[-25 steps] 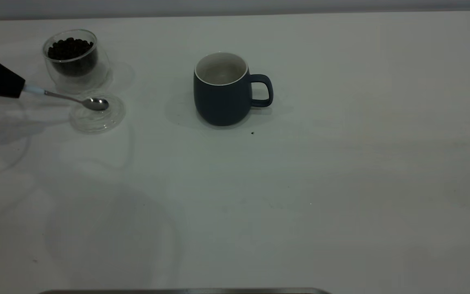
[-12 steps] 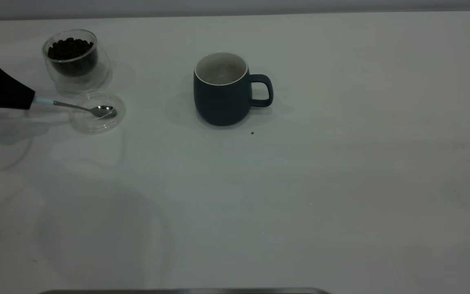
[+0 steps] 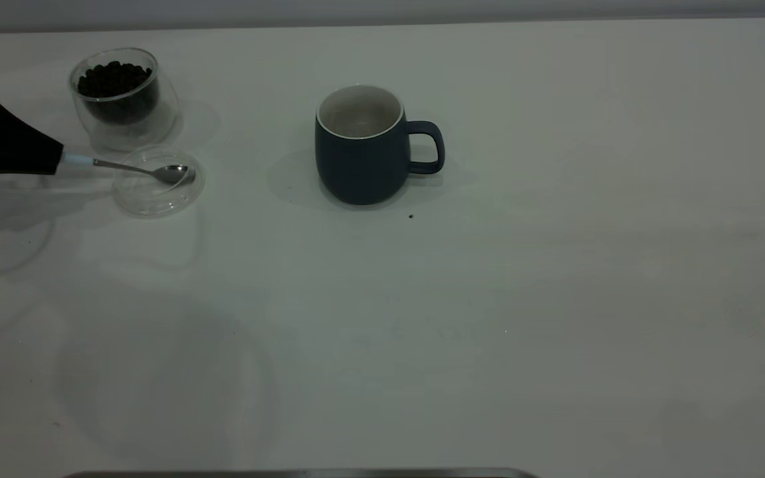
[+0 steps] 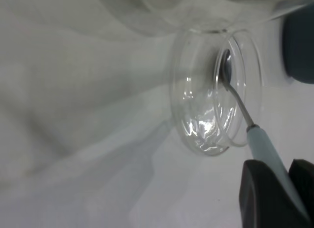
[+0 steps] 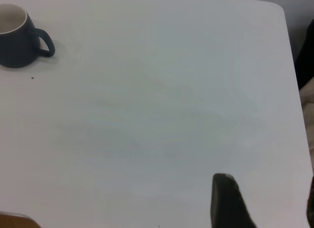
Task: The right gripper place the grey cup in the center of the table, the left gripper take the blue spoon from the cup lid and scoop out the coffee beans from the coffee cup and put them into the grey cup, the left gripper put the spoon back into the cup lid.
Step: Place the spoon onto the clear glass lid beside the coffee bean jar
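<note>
Gripping the pale blue handle of the small metal-bowled blue spoon (image 3: 137, 170), the black angular left gripper (image 3: 57, 161) sits at the left edge of the wide white matte table (image 3: 522, 299), its fingers pinched on the handle end so that only a short stretch of blue shows beyond them. The spoon reaches out nearly level from the gripper, and its shiny bowl lies over the round shallow clear cup lid (image 3: 157, 199), toward the side of the lid nearest the mug; whether the bowl touches the lid cannot be told. In the left wrist view the blue spoon (image 4: 245, 120) runs from the left gripper (image 4: 277, 188) across the rim of the cup lid (image 4: 201, 125), with its bowl inside the ring. Just behind the lid stands the small clear double-walled glass coffee cup (image 3: 123, 99), upright, holding many dark coffee beans (image 3: 114, 76). Well apart from these, around the middle of the table and toward its far side, the dark blue-grey ceramic grey cup (image 3: 362, 159) stands upright with its loop handle pointing right, and 1 tiny dark speck (image 3: 411, 216) lies just in front of it. The right gripper (image 5: 265, 203) shows only at the edge of the right wrist view, over bare table well away from the grey cup (image 5: 17, 39), and the spread of its fingers cannot be told
</note>
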`<control>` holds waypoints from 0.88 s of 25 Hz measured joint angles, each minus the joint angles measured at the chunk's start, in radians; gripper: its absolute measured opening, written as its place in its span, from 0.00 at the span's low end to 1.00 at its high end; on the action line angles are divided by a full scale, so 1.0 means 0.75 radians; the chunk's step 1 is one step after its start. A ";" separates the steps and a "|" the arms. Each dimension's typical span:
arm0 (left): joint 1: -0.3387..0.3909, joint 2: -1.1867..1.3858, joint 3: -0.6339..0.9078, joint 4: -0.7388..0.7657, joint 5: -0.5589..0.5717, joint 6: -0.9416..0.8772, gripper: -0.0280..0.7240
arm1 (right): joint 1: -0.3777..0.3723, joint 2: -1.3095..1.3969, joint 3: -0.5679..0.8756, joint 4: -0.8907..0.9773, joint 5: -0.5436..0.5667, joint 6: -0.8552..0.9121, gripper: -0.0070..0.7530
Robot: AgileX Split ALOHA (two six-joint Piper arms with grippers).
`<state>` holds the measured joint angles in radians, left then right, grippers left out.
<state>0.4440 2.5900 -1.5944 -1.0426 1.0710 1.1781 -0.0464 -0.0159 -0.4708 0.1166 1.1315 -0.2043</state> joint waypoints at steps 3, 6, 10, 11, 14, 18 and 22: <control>0.000 0.000 0.000 0.000 -0.004 -0.011 0.35 | 0.000 0.000 0.000 0.000 0.000 0.000 0.48; 0.000 0.000 0.000 0.000 -0.008 -0.052 0.45 | 0.000 0.000 0.000 0.000 0.000 0.000 0.48; 0.000 0.000 0.000 0.000 -0.020 -0.104 0.59 | 0.000 0.000 0.000 0.000 0.000 0.000 0.48; 0.000 0.000 0.000 0.000 -0.023 -0.114 0.62 | 0.000 0.000 0.000 0.000 0.000 0.000 0.48; 0.000 0.000 0.000 0.000 -0.041 -0.133 0.69 | 0.000 0.000 0.000 0.000 0.000 0.000 0.48; 0.000 0.000 0.000 0.000 -0.048 -0.144 0.72 | 0.000 0.000 0.000 0.000 0.000 0.000 0.48; 0.000 0.000 0.000 0.001 -0.051 -0.147 0.72 | 0.000 0.000 0.000 0.000 0.000 0.000 0.48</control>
<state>0.4440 2.5900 -1.5944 -1.0416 1.0326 1.0679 -0.0464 -0.0159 -0.4708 0.1166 1.1315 -0.2043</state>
